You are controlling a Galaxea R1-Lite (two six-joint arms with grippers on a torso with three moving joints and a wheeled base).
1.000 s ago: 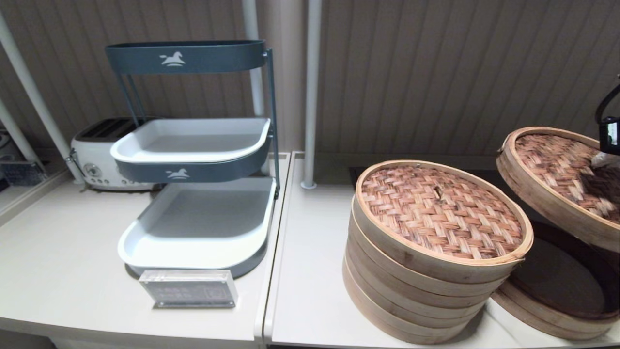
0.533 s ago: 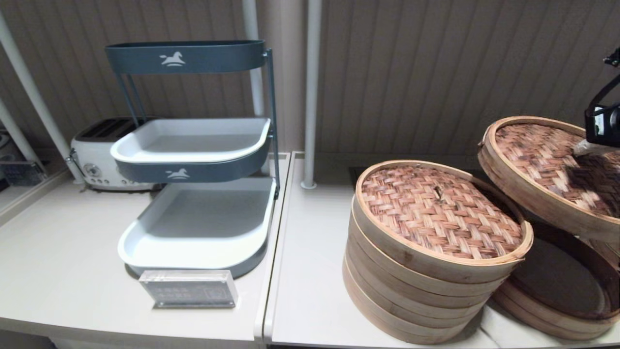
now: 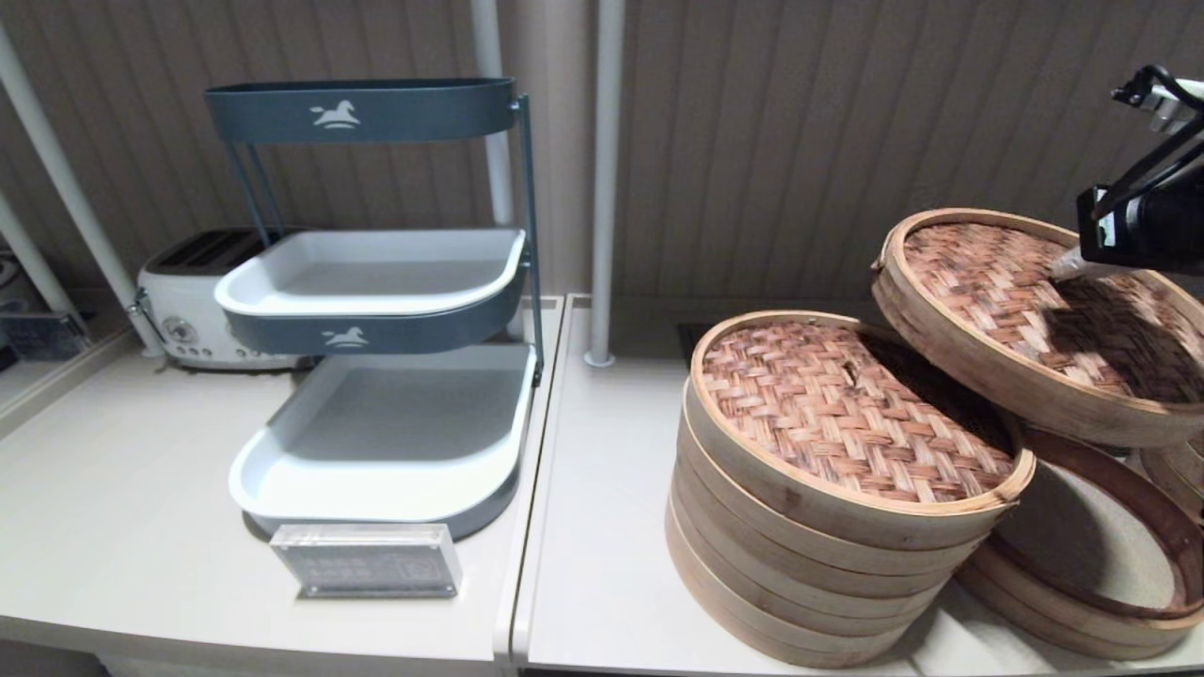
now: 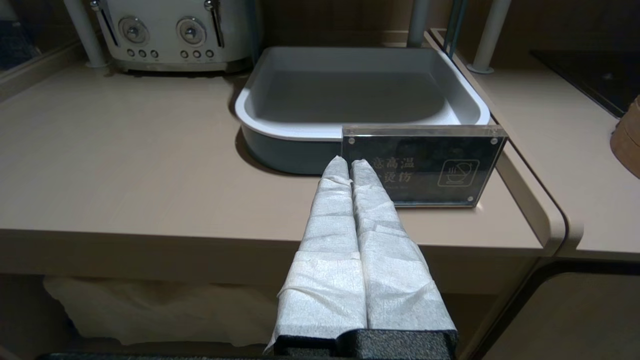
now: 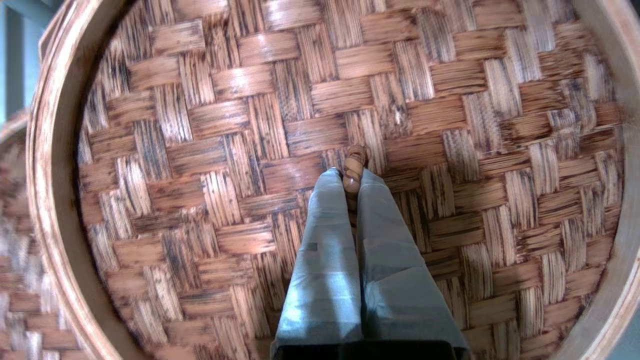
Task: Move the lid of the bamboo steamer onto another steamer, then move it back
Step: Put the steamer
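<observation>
The bamboo steamer lid (image 3: 997, 301) hangs tilted in the air at the right, its left edge over the right rim of the tall steamer (image 3: 818, 536). My right gripper (image 3: 1070, 266) is shut on the lid's small loop handle (image 5: 354, 167). In the right wrist view the gripper (image 5: 351, 175) pinches that loop at the centre of the woven top (image 5: 225, 150). The tall steamer carries its own woven lid (image 3: 847, 404). My left gripper (image 4: 350, 162) stays shut and empty at the counter's front edge, out of the head view.
A low steamer (image 3: 1157, 508) with a dark inner rim and pale floor lies open below the lifted lid. A tiered tray rack (image 3: 376, 282), a toaster (image 3: 183, 301) and an acrylic sign (image 3: 367, 559) stand on the left counter. A white pole (image 3: 602, 188) rises behind.
My right gripper has carried the lid up and to the left, from over the low steamer towards the tall stack. The low steamer's floor is now uncovered. The left arm has not moved.
</observation>
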